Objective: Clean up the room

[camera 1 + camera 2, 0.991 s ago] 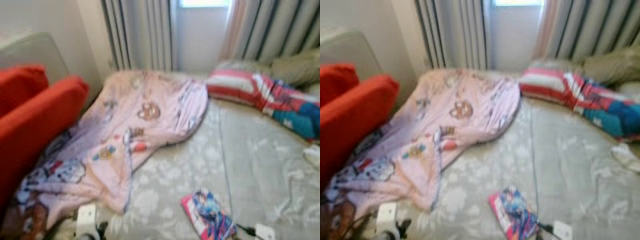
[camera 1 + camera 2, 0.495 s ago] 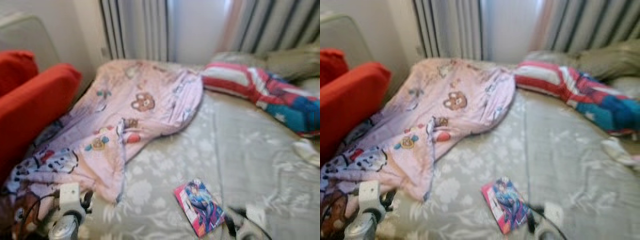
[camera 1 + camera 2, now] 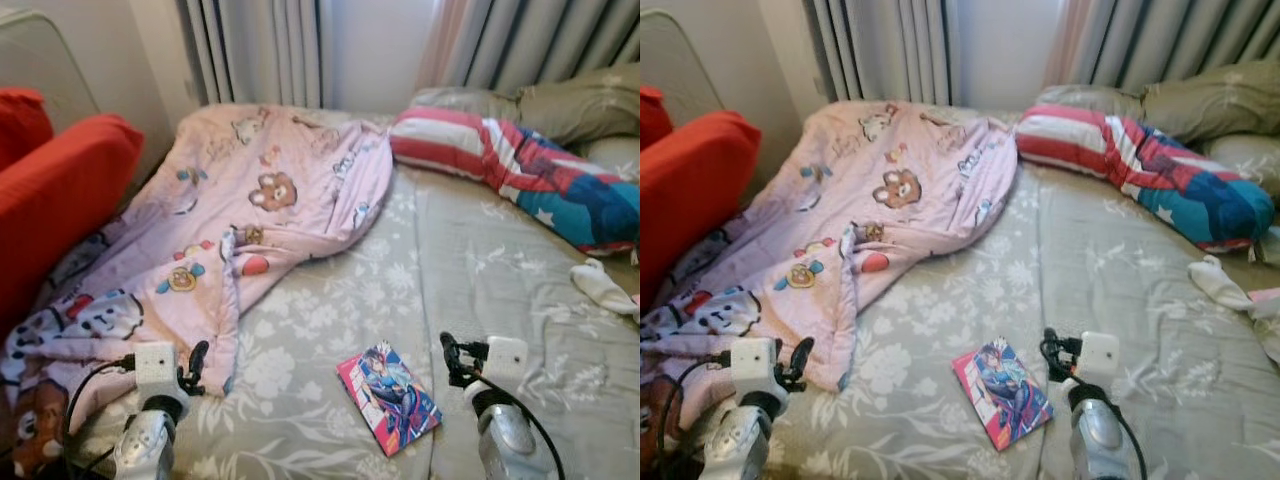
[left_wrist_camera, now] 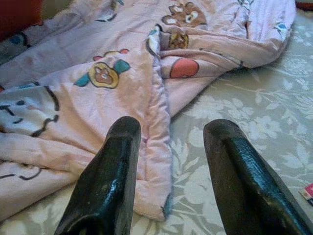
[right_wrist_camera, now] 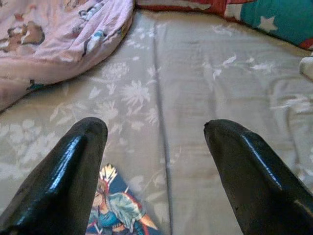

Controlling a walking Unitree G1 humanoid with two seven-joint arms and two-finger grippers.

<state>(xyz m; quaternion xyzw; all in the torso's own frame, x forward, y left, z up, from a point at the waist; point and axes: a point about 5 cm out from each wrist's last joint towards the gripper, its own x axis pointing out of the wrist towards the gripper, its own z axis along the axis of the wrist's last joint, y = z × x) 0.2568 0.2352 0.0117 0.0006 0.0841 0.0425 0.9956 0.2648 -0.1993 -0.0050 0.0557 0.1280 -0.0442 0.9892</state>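
A pink cartoon-print blanket (image 3: 240, 210) lies crumpled over the left half of the bed (image 3: 500, 300). A colourful book (image 3: 388, 397) rests on the grey floral sheet near the bed's front edge. A red, white and blue pillow lies at the back right, and a white sock (image 3: 603, 286) lies at the right edge. My left gripper (image 4: 168, 161) hovers open over the pink blanket's (image 4: 122, 73) front corner. My right gripper (image 5: 154, 152) is open well above the sheet, with the book (image 5: 117, 210) beside its left finger.
Red sofa cushions (image 3: 50, 200) stand against the bed's left side. Olive pillows (image 3: 570, 100) lie at the back right under grey striped curtains (image 3: 270, 50). A wall and window close off the far end.
The camera has dipped. Both arms have risen into view at the bottom, left by the pink blanket, right beside the book.
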